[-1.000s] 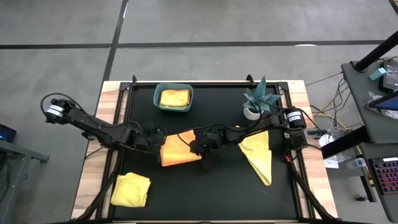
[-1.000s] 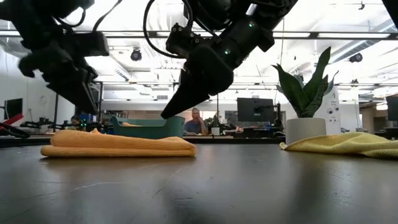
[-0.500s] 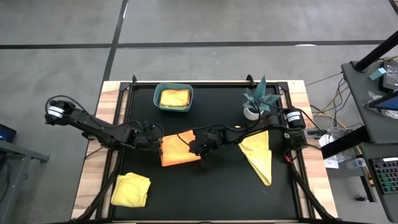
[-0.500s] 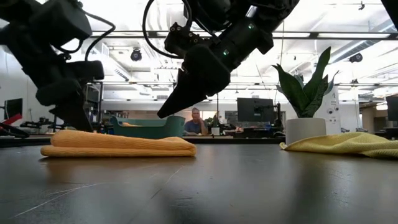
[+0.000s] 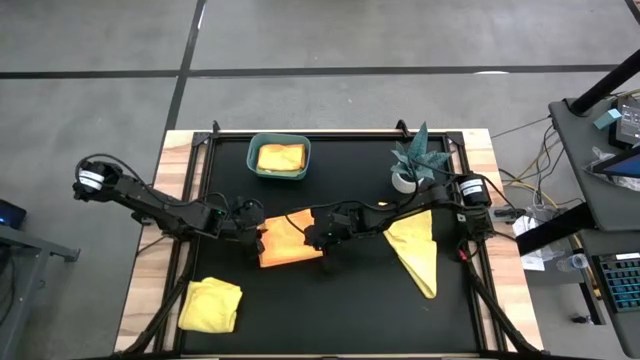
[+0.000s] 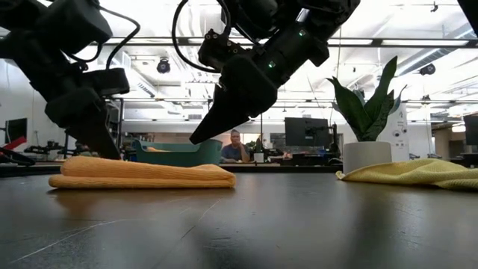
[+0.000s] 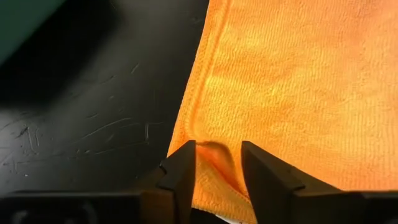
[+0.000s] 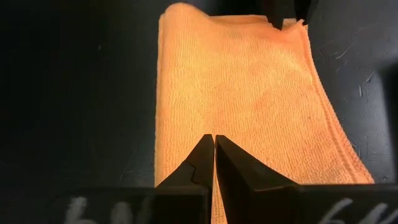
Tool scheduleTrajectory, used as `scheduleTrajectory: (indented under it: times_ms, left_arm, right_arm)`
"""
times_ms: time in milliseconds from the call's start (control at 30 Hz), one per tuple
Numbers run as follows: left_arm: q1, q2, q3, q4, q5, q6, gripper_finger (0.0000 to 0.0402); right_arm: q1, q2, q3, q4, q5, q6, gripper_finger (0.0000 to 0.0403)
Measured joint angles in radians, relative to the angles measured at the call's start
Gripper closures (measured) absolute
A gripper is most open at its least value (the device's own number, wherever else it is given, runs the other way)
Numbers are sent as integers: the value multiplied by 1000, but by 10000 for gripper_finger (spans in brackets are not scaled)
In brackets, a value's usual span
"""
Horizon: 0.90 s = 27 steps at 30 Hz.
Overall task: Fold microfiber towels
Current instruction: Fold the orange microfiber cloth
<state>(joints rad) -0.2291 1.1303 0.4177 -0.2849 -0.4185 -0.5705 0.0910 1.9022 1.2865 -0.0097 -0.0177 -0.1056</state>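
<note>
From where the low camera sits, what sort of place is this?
Most likely a robotics lab or open workshop. Behind the table stretch ceiling light strips, desks with a computer monitor and a seated person; the high view shows a cabled equipment bench beside it.

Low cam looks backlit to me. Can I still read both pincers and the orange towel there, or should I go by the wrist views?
Low view: bright ceiling lights silhouette both arms; the orange towel stays clearly lit. Left wrist view: sharp, the left pincer straddles a pinched towel edge. Right wrist view: crisp, the right pincer shut over the towel. High view: even light, dark mat hides arm detail.
</note>
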Motion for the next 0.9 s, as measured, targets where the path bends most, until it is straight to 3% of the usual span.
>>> scheduleTrajectory:
  times_ms: [233,400,667,900]
  left_arm:
    - [0,20,-14,24,-38,3,392]
    - [-1,33,-5,18,-54,8,401]
    - [-2,-18,34,-170,-42,1,401]
    - [-2,-14,22,-177,-42,26,401]
  right_arm:
    - [0,0,-10,14,0,-1,394]
    - [0,0,-33,56,0,0,394]
    - [0,2,-47,66,0,1,394]
    - [-4,2,-50,199,1,42,393]
